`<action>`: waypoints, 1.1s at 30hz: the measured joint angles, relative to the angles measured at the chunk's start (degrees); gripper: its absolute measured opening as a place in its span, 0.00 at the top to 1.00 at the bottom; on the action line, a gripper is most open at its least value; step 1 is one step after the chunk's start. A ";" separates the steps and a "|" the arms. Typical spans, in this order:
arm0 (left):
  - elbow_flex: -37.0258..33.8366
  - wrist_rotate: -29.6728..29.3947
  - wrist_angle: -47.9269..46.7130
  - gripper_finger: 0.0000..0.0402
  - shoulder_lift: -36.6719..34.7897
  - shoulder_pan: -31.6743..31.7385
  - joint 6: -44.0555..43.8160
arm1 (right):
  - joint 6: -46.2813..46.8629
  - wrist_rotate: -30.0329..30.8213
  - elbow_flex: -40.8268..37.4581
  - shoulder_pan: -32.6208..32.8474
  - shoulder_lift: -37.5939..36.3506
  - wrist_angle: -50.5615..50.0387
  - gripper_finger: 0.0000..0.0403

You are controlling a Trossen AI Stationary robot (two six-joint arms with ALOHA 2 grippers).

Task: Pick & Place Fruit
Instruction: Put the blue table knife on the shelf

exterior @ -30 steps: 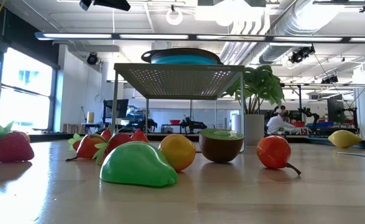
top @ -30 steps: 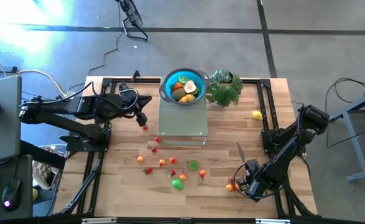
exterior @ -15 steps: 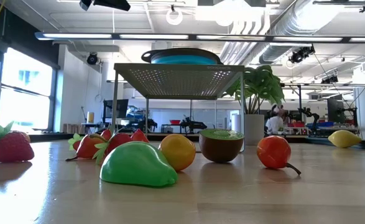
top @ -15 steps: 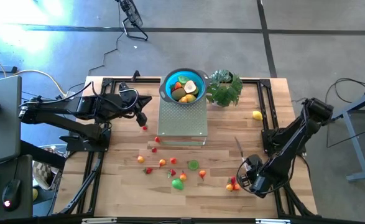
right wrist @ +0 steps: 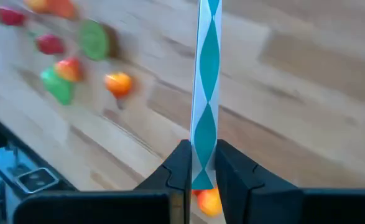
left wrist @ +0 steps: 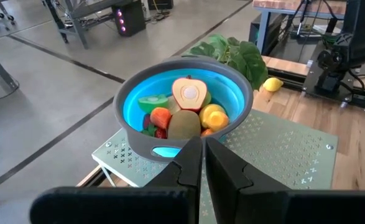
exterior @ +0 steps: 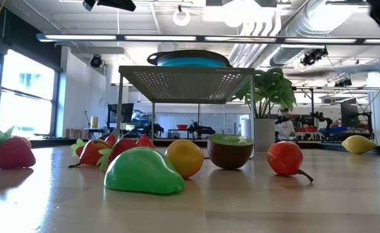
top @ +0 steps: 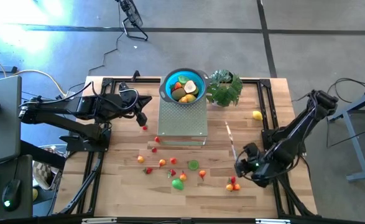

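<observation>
Your right hand (top: pixel 240 167), at the counter's near right, is clamped on a slim silver knife with a teal-patterned blade (right wrist: pixel 205 93), lifted above the wooden counter (top: pixel 269 199). Small toy fruits (top: pixel 178 182) lie scattered along the near middle. Farther back, your left hand (top: pixel 142 119) hangs shut and empty beside the perforated metal stand (top: pixel 182 121) carrying the blue bowl (left wrist: pixel 235 93) with more fruit.

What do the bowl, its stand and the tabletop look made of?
Blue bowl: probably silicone or plastic, matte, with a grey rim. Stand: perforated sheet metal, pale painted finish, on thin legs. Tabletop: wood, butcher-block strips with visible grain.
</observation>
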 joint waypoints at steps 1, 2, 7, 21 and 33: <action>0.00 0.00 -0.01 0.97 0.00 0.01 -0.20 | -2.76 0.48 0.82 -1.36 -0.14 -0.03 0.90; 0.00 0.00 -0.01 0.97 0.00 -0.01 -0.65 | -5.48 1.13 1.70 -2.82 -0.18 0.00 0.90; 0.00 0.00 -0.02 0.97 0.00 -0.01 -1.46 | -17.96 4.94 6.71 -8.98 -0.18 -0.34 0.90; 0.00 0.16 -0.11 0.97 -0.02 0.00 -3.52 | -54.83 9.12 21.20 -28.80 -0.15 3.53 0.90; 0.00 0.22 -0.14 0.97 -0.02 0.01 -3.83 | -75.26 8.13 22.27 -41.65 1.18 17.53 0.90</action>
